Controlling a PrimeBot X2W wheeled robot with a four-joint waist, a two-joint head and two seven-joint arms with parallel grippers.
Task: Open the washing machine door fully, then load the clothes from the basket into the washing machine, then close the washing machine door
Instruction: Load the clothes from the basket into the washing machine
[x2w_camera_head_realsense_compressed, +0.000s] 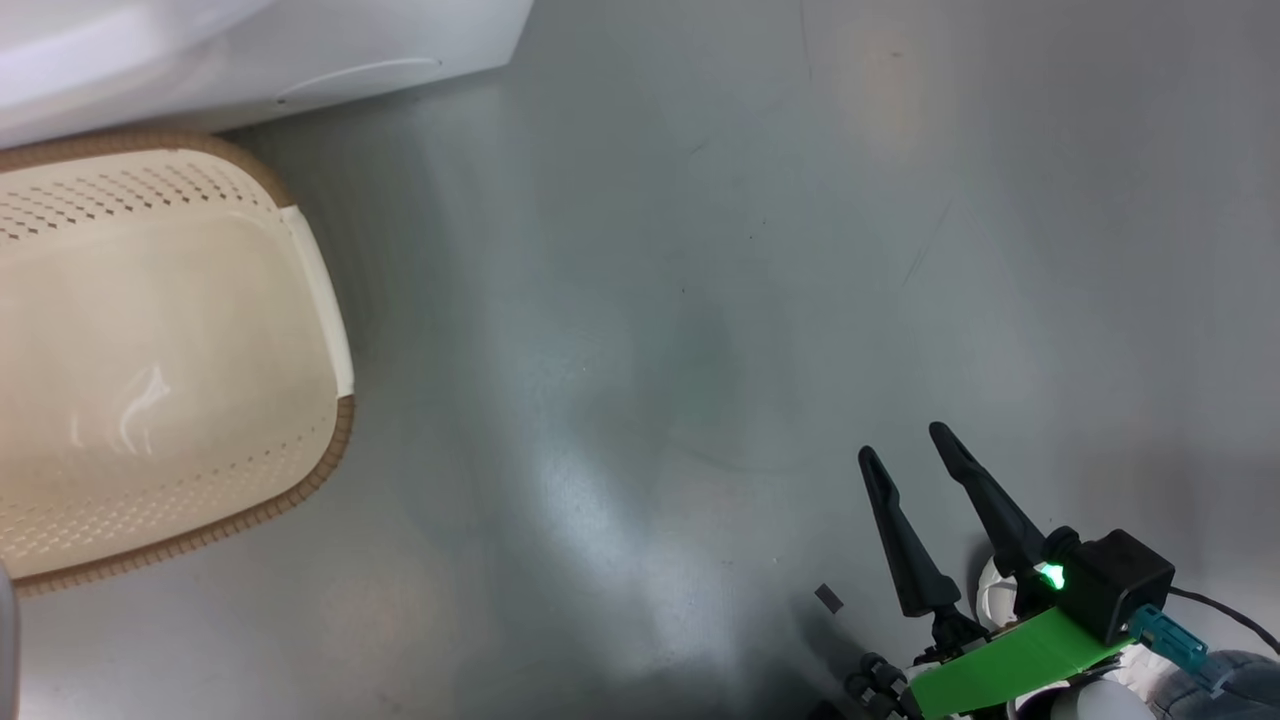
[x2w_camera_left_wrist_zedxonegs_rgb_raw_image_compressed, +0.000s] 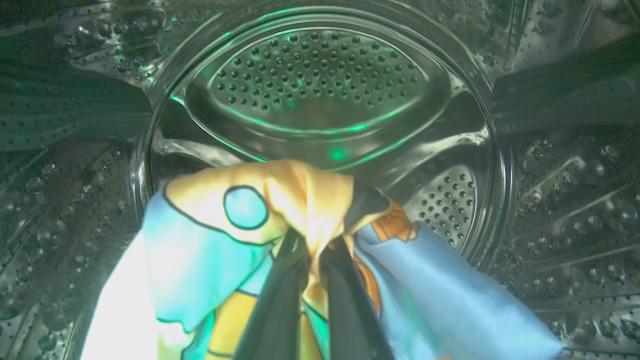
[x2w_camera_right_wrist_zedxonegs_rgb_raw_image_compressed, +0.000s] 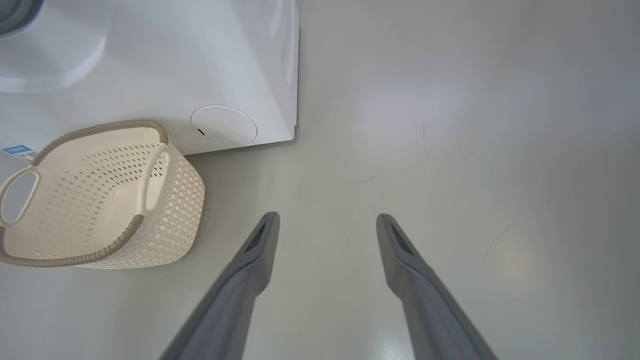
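Clothes (x2w_camera_left_wrist_zedxonegs_rgb_raw_image_compressed: 210, 240) low centre of left wrist view, inside perforated steel drum (x2w_camera_left_wrist_zedxonegs_rgb_raw_image_compressed: 320, 75): blue, orange, cream print, bunched, pinched in closed left gripper (x2w_camera_left_wrist_zedxonegs_rgb_raw_image_compressed: 315, 242). Head view: basket (x2w_camera_head_realsense_compressed: 322, 300) left, just beside white washing machine (x2w_camera_head_realsense_compressed: 250, 50) upper left; glossy grey floor (x2w_camera_head_realsense_compressed: 700, 300) open centre to right; right gripper (x2w_camera_head_realsense_compressed: 904, 442) lower right, spread wide, nothing held.

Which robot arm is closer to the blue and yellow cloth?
The left. The left jaws are shut on the cloth inside the drum. The right jaws stand open over the floor, outside the washing machine, well to the right of the basket.
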